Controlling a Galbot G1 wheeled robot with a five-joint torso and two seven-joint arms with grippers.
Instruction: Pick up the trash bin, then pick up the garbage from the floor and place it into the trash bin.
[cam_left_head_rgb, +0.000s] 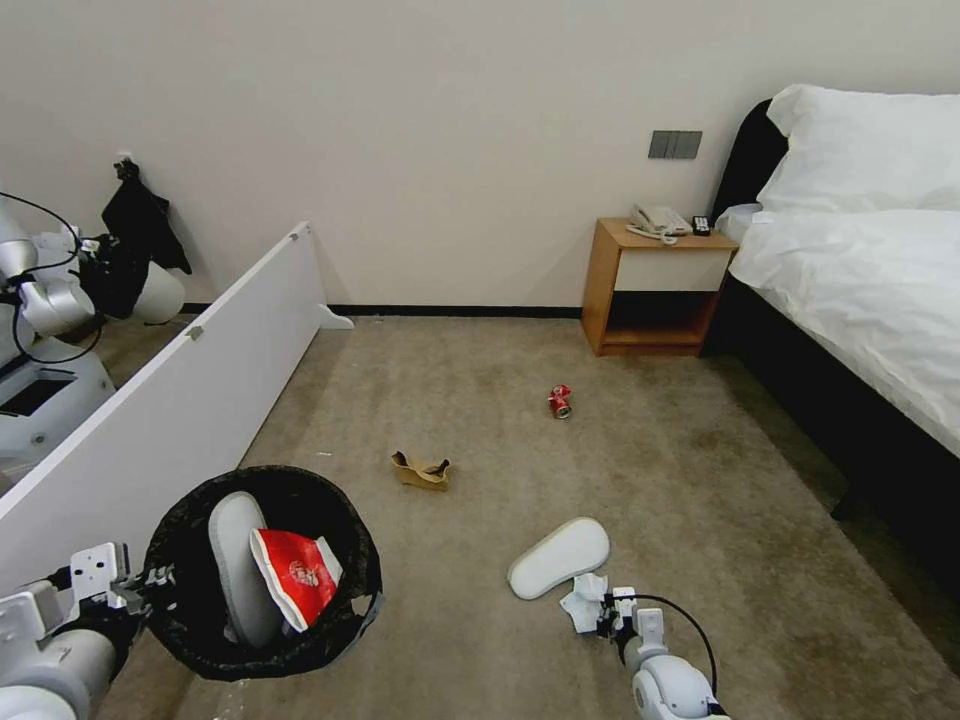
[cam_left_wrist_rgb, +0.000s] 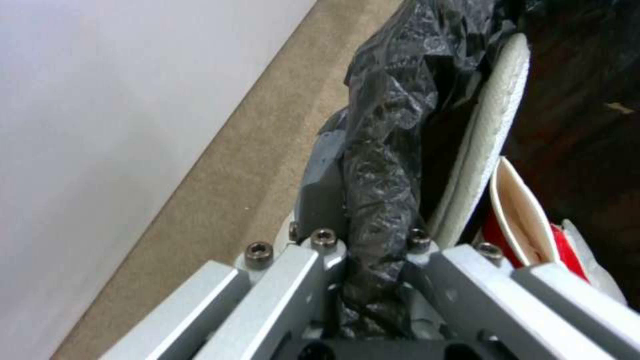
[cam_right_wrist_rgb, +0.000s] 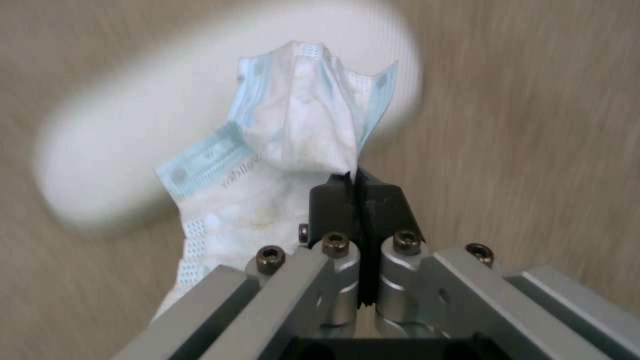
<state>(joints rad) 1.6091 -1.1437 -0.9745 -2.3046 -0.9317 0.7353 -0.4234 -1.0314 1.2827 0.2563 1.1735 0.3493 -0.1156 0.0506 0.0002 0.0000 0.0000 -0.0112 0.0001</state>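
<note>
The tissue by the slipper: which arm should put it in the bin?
The right. Its gripper is already shut on the tissue, beside the slipper. The left gripper is busy, clamped on the bin rim.

Carpet (cam_left_head_rgb: 620, 470), nightstand (cam_left_head_rgb: 655, 290), bed (cam_left_head_rgb: 850, 280), perhaps beige.

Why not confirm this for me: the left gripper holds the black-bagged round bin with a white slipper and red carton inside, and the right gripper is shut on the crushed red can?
Not the can. The right wrist view shows the right gripper shut on a crumpled white tissue with pale blue edging; the crushed red can lies on the carpet. The rest stands: the left gripper clamps the black-bagged round bin holding a white slipper and red carton.
</note>
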